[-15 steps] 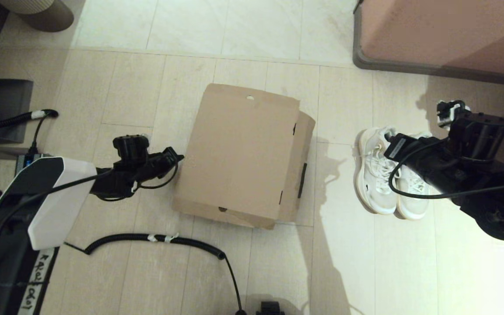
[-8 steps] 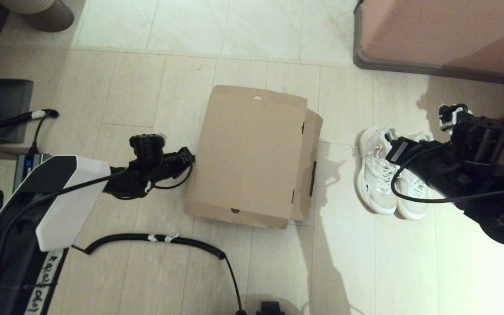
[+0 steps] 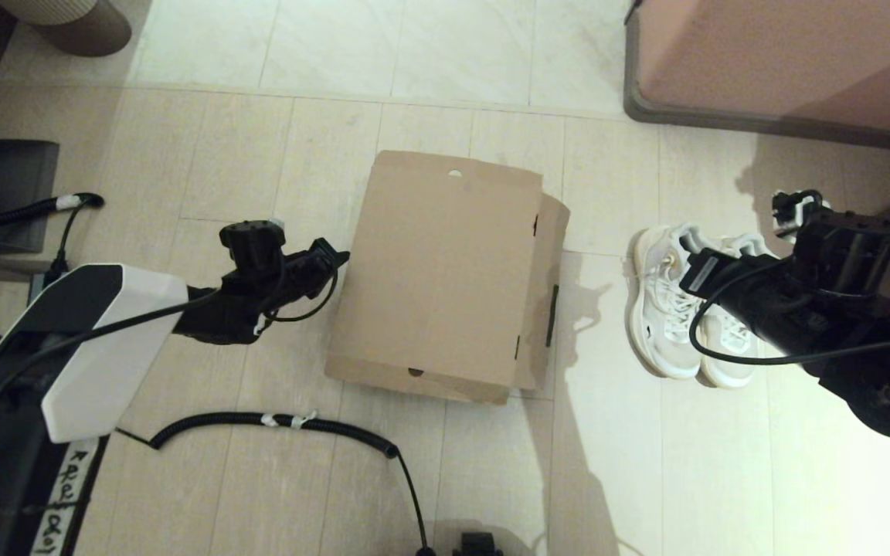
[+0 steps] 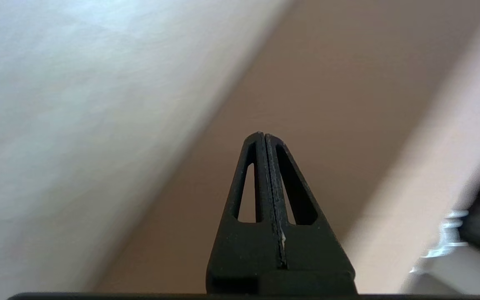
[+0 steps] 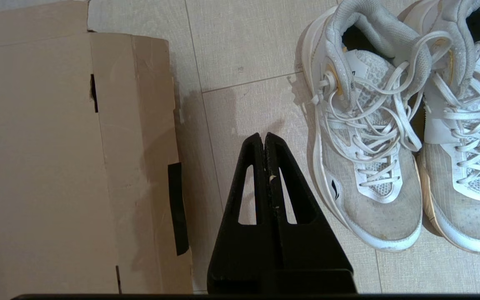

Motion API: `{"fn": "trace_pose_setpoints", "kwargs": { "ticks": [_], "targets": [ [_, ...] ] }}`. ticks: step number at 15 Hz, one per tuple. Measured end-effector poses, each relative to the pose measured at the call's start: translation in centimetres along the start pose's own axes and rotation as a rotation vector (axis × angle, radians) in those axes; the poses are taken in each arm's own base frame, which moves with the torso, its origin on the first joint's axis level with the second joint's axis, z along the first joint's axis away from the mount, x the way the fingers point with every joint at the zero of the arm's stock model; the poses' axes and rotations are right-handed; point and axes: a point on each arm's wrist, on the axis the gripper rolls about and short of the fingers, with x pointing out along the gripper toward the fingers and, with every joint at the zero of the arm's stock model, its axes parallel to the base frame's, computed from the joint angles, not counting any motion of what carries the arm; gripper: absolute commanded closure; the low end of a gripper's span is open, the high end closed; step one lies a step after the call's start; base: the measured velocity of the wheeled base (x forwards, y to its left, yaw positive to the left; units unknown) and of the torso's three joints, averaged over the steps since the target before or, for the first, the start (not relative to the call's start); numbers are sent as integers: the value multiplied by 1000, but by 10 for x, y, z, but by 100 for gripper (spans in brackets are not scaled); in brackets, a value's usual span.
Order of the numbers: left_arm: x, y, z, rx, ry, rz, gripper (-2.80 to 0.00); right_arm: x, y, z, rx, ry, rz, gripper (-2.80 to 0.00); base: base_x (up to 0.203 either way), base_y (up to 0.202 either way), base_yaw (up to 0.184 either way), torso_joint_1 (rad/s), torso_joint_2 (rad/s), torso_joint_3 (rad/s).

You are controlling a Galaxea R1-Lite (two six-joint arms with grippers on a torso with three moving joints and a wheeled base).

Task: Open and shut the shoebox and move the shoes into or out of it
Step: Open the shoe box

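The brown cardboard shoebox lies on the floor with its lid down; a black tape strip marks its side flap. My left gripper is shut, and its tip is close against the box's left side. The pair of white sneakers stands on the floor to the right of the box, toes toward me. My right gripper is shut and empty. In its wrist view it hangs over bare floor between the shoebox and the nearer sneaker.
A coiled black cable lies on the floor in front of the box. A pink piece of furniture with a grey base fills the far right. A dark unit and a round container stand at the left.
The shoebox has slid to the right with my left gripper against its left side, then stopped. The left gripper has since shifted slightly along that side. The right arm has barely moved.
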Motion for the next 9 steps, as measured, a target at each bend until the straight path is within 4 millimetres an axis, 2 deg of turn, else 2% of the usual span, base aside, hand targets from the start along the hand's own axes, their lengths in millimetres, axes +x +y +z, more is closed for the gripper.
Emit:
{"fn": "trace_pose_setpoints", "kwargs": {
  "ticks": [3,7,9],
  "targets": [
    [3,-14,-11,10,-54,-8,0,0,1,0,-1,0,2,0,0,0,0,0,0,0],
    [7,-31,-24,15,-53,-33,0,-1,0,-1,-1,4,-2,0,0,0,0,0,0,0],
    [9,-46,-36,15,-34,-51,0,-2,0,-1,0,4,-1,0,0,0,0,0,0,0]
  ]
}}
